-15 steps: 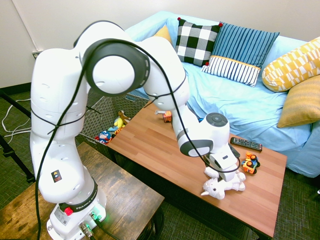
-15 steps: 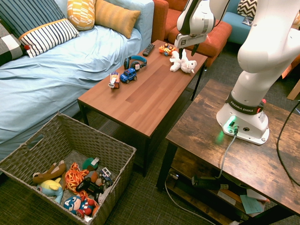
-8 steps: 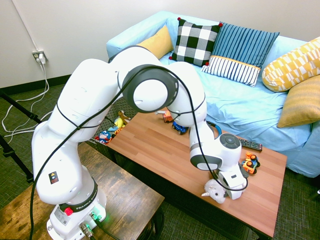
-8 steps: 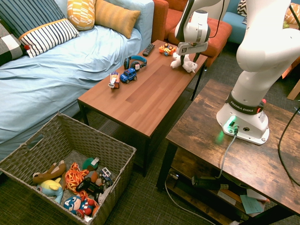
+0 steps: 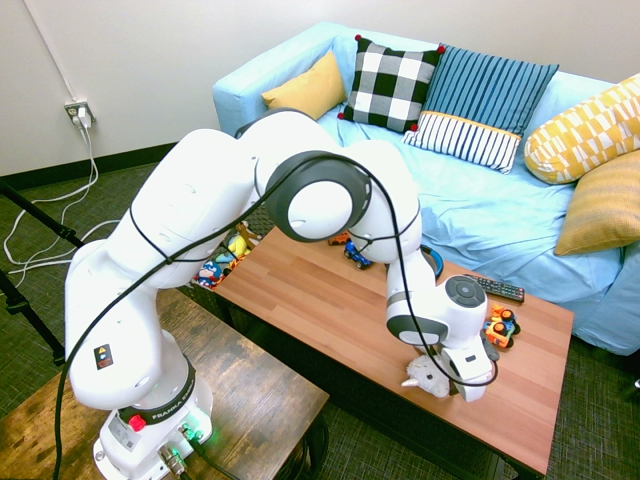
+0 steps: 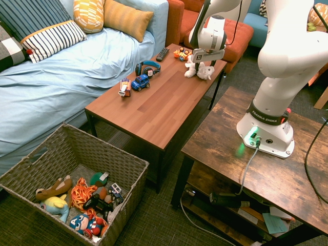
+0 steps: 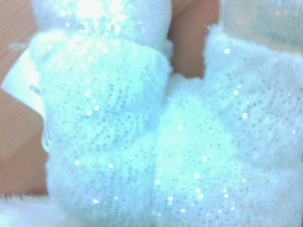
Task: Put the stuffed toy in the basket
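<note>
The white stuffed toy [image 6: 201,70] lies at the far end of the wooden coffee table [image 6: 154,110], near its edge; its head [image 5: 427,374] pokes out from under the wrist. My gripper [image 6: 203,61] is down on it, open, with a finger on either side of the plush body. Up close, the toy's glittery white fur [image 7: 165,132] fills the wrist view. The basket [image 6: 105,149], large and woven, stands on the floor off the table's other end and holds several toys.
On the table are blue headphones [image 6: 146,67], a blue toy car [image 6: 139,82], a small toy truck [image 6: 124,86], an orange toy car [image 6: 182,53] and a remote [image 6: 162,53]. A blue sofa [image 6: 56,87] with cushions runs along the table's far side.
The arm has come down and the gripper has dropped from above the stuffed toy to around it. The toy has stayed in place and the fingers have stayed open.
</note>
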You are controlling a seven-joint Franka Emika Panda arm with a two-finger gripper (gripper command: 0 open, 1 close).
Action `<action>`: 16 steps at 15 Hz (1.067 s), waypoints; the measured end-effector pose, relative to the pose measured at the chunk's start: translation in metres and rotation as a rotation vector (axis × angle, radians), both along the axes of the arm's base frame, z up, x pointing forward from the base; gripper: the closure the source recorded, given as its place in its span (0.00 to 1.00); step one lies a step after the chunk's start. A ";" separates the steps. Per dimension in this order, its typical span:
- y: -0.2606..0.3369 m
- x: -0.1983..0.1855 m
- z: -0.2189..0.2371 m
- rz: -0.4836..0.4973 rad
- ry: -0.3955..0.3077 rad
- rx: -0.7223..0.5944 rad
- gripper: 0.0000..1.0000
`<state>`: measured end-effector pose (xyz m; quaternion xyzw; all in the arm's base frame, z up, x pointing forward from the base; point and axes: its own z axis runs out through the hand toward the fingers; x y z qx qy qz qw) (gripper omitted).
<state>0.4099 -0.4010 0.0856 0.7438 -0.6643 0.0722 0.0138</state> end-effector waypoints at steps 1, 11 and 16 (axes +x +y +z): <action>0.001 0.001 0.000 0.004 -0.004 0.004 1.00; 0.032 0.004 0.042 0.153 -0.086 0.054 1.00; 0.063 0.018 0.158 0.249 -0.168 0.044 1.00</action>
